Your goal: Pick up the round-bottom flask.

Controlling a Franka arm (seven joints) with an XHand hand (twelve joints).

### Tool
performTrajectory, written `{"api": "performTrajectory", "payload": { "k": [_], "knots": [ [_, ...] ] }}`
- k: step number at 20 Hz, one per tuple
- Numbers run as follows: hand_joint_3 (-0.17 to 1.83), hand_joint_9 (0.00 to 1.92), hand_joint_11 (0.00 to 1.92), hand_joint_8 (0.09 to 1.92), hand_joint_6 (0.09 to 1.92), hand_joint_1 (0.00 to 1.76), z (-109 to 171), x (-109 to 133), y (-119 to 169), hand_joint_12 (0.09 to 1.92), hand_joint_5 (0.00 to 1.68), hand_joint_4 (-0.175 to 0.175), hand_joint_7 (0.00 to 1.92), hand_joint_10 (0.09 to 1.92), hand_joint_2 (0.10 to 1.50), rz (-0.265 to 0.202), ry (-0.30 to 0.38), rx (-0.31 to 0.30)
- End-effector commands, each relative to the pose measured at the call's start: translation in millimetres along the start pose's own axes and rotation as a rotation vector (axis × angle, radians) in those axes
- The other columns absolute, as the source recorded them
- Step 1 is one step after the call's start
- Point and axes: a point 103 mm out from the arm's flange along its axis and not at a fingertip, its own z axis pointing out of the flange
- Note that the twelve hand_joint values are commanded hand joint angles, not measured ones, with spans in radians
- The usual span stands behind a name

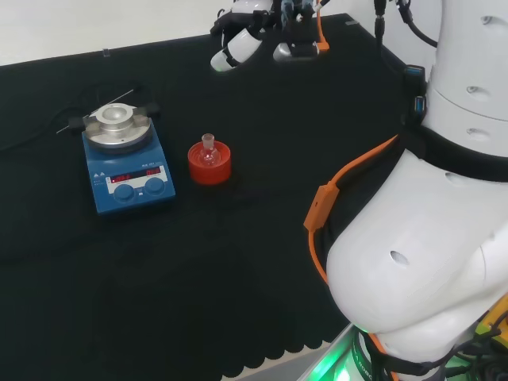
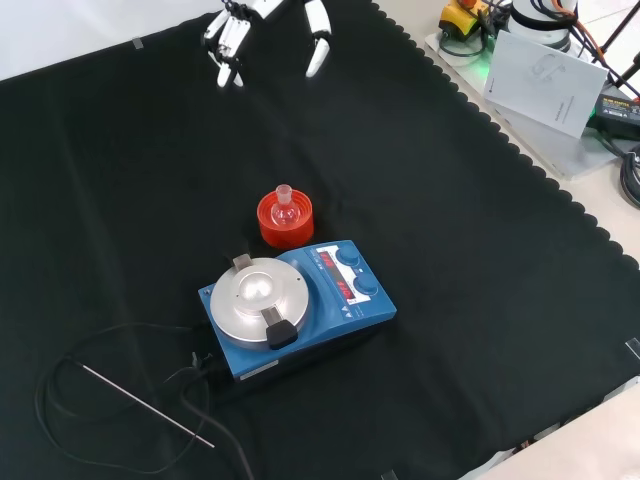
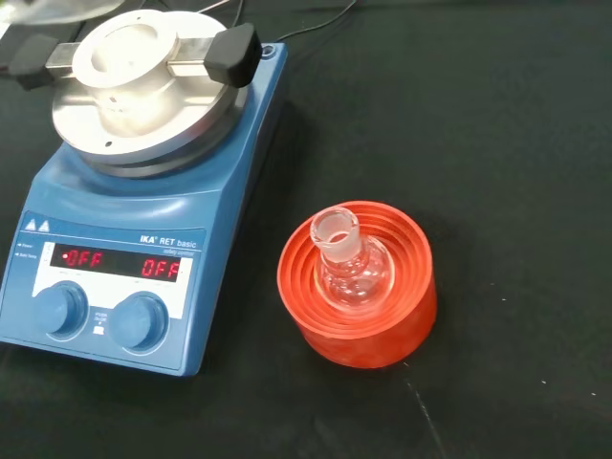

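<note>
High above the surface, the hand hangs with fingers spread, holding nothing. Well apart from it, the round-bottom flask stands upright in its red ribbed stand, just beside the blue stirrer plate.

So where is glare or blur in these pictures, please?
Wrist view: the hotplate stirrer has a bright sheen on its metal top, and the round-bottom flask is sharp in its red ribbed stand. Head view: the hand looks slightly soft.

Red lit displays, white print, warning triangles, on blue stirrer front panel
</note>
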Motion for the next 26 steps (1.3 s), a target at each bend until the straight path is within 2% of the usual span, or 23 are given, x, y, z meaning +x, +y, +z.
{"api": "performTrajectory", "payload": {
  "k": [1,3,9,19,26],
  "knots": [
    [0.79,0.30,0.00,0.97,0.11,0.67,10,5,12,1.45,0.34,-0.117,0.32,0.99,0.52,-0.010,0.014,-0.002],
    [0.78,0.26,0.00,0.98,0.16,0.66,15,5,15,1.44,0.35,-0.119,0.28,1.00,0.52,0.003,0.024,0.003],
    [0.78,0.23,0.00,0.98,0.51,0.63,36,11,28,1.40,0.24,-0.120,0.25,1.01,0.51,0.007,0.073,-0.010],
    [0.77,0.22,0.00,0.97,0.59,0.62,54,15,33,1.38,0.22,-0.124,0.25,1.00,0.51,-0.004,0.104,0.021],
    [0.76,0.20,0.00,0.96,0.61,0.59,68,19,27,1.36,0.19,-0.122,0.23,1.00,0.51,-0.010,0.121,0.057]
  ]
}}
